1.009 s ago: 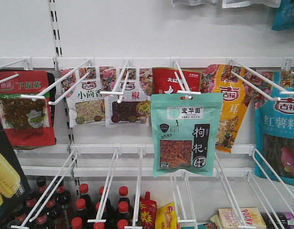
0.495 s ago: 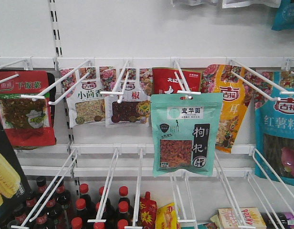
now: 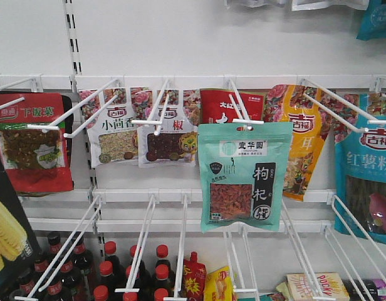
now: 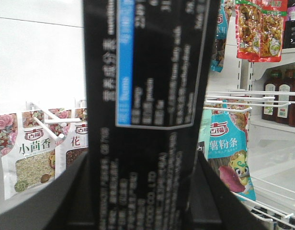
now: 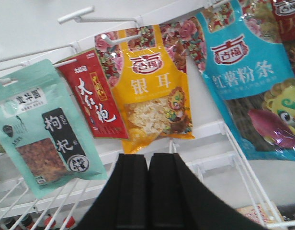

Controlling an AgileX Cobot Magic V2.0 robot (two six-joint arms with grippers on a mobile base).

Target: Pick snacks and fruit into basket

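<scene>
1. Left gripper (image 4: 142, 160): two dark matte fingers (image 4: 66, 191) press on both sides of the black-and-blue box (image 4: 147, 72). It's clamped on the box, firm grip.
2. The box rises upright from between those fingers and fills the wrist view. It's flat, glossy cardboard with one hard folded edge, a bright blue vertical stripe and blurred pale print.
3. In the front view the same box (image 3: 8, 232) pokes in at the lower left edge, its face picturing ribbed yellow corn cobs.
4. Right gripper (image 5: 147, 160): smooth black fingers are pressed flat together with only a thin seam between them. It's closed on nothing.
5. The mint-green pouch (image 5: 42, 129) sits up and to the left of the right fingertips, apart from them. It's a flat rectangle of soft, sheeny film, with a clear window of wrinkled dried red berries and a black label panel.
6. From the front, that mint-green pouch (image 3: 245, 175) hangs from a thin white wire peg (image 3: 239, 103), out in front of its neighbours.
7. Straight above the right fingertips is the orange-yellow pouch (image 5: 152, 100), shiny, with a floral top and a window of pale flakes.
8. Between those two pouches is a red pouch with gold lettering (image 5: 92, 100), partly tucked behind the orange-yellow one.
9. Up and to the right of the right gripper there's a large blue pouch (image 5: 253, 81), slick and crinkled.
10. Left of the gripped box, a white spice pouch (image 4: 30, 158) shows a grainy greenish window.
</scene>
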